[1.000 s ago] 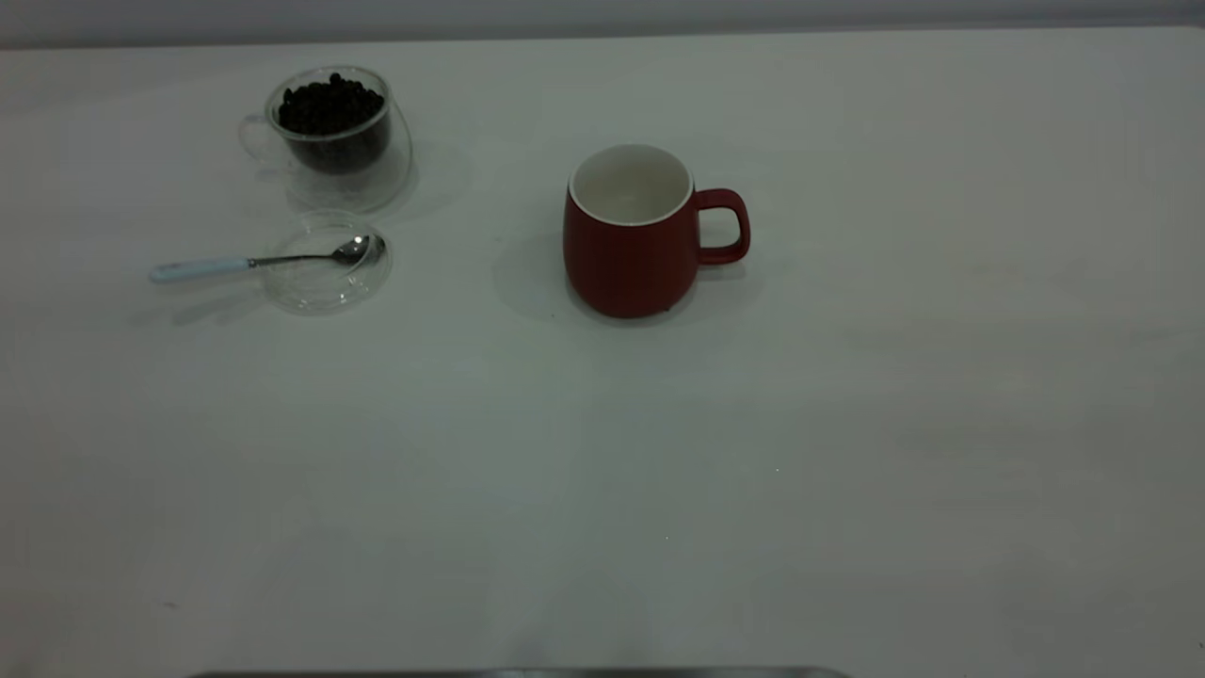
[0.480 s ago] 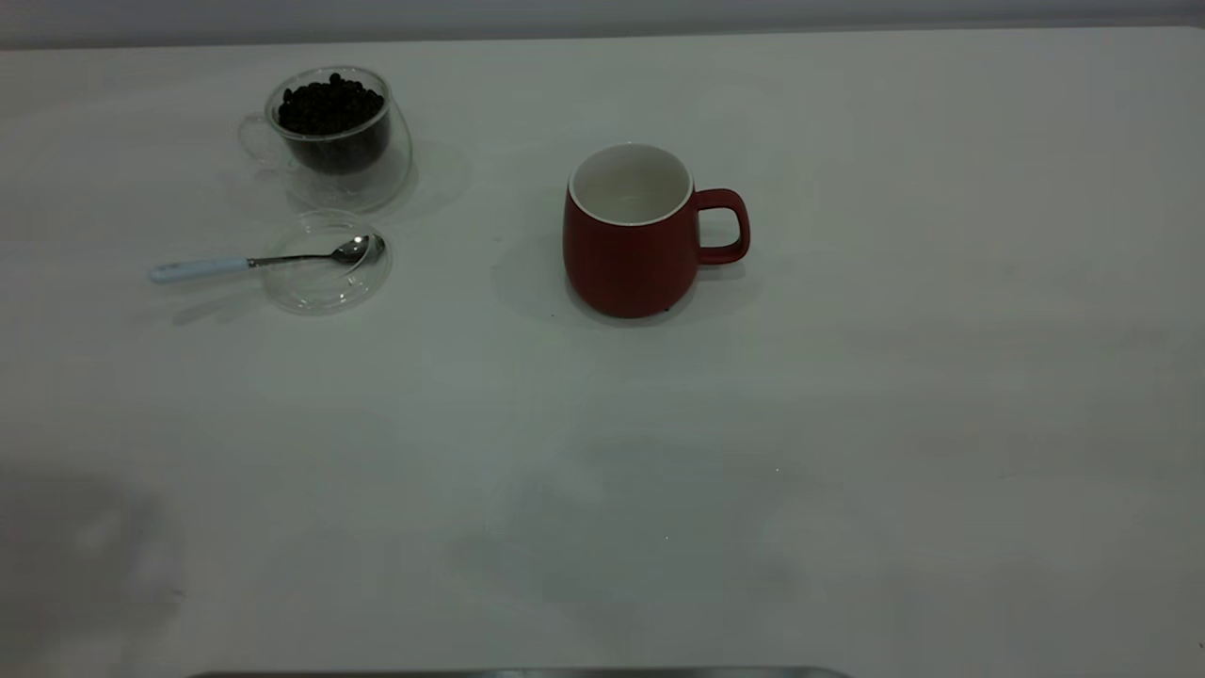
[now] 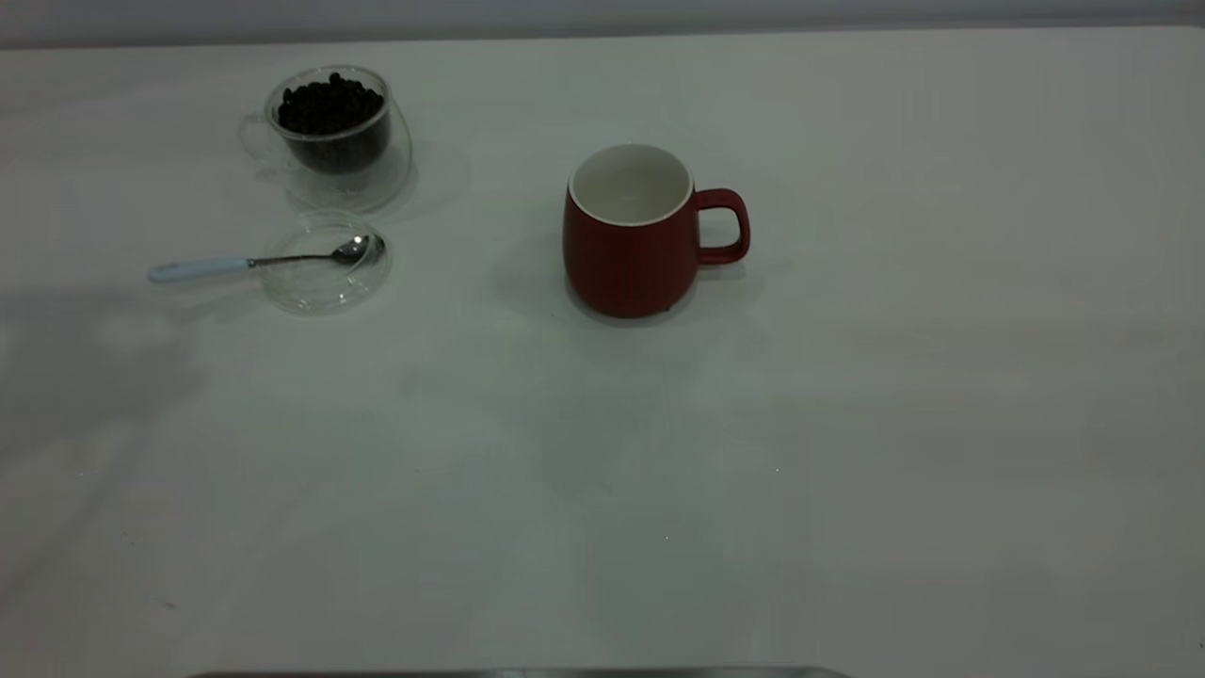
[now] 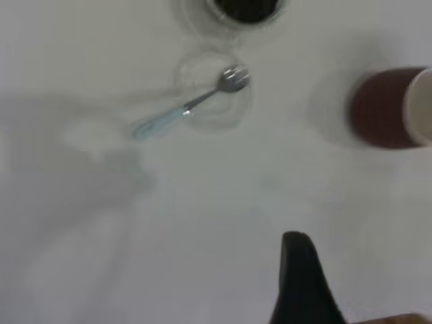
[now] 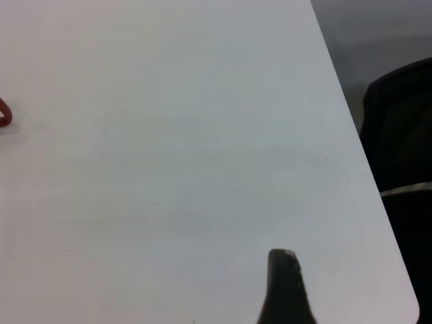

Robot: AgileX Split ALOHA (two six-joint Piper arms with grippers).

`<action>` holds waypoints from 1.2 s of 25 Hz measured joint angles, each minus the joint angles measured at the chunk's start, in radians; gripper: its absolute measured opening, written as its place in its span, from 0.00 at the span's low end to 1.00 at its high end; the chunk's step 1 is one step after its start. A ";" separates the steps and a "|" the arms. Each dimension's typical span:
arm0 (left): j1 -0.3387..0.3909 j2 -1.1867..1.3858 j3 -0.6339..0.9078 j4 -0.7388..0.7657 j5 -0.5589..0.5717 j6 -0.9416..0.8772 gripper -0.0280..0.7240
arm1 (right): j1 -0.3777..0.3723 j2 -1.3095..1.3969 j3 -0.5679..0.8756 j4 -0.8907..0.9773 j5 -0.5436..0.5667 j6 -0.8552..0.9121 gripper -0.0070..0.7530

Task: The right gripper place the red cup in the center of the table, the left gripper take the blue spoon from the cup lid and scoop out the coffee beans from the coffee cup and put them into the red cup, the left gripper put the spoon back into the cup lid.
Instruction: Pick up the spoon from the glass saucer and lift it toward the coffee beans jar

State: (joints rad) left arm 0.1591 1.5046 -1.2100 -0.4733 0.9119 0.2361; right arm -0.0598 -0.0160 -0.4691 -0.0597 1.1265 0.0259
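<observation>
The red cup (image 3: 631,235) stands upright near the middle of the white table (image 3: 894,424), handle to the right, and looks empty inside. At the far left the clear coffee cup (image 3: 331,141) holds dark coffee beans (image 3: 329,104). Just in front of it lies the clear cup lid (image 3: 325,268), with the blue spoon (image 3: 254,262) resting bowl-in-lid, handle pointing left. Neither gripper shows in the exterior view. In its wrist view my left gripper (image 4: 300,277) hovers above bare table, short of the blue spoon (image 4: 185,109), cup lid (image 4: 212,94) and red cup (image 4: 385,108). My right gripper (image 5: 283,287) hangs over the table's right part.
The right wrist view shows the table's edge and rounded corner (image 5: 388,236), with a dark chair-like shape (image 5: 405,128) beyond it. A grey metal strip (image 3: 518,672) runs along the table's near edge.
A soft shadow at the table's near-left has spread upward toward the spoon. The cups, lid and spoon have not moved.
</observation>
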 joint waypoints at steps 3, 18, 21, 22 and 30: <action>0.108 0.096 -0.035 -0.203 0.044 0.164 0.73 | 0.000 0.000 0.000 0.000 0.000 0.000 0.76; 0.286 0.486 -0.044 -0.434 0.066 0.501 0.73 | 0.000 0.000 0.000 0.000 0.000 0.000 0.76; 0.286 0.584 -0.041 -0.434 0.056 0.540 0.73 | 0.000 0.000 0.000 0.000 0.000 0.000 0.76; 0.286 0.612 -0.041 -0.434 0.054 0.551 0.73 | 0.000 0.000 0.000 0.000 0.000 0.000 0.76; 0.286 0.775 -0.041 -0.446 -0.020 0.625 0.73 | 0.000 0.000 0.000 0.000 0.000 0.000 0.76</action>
State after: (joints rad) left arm 0.4449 2.2798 -1.2512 -0.9198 0.8916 0.8614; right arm -0.0598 -0.0160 -0.4691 -0.0597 1.1265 0.0259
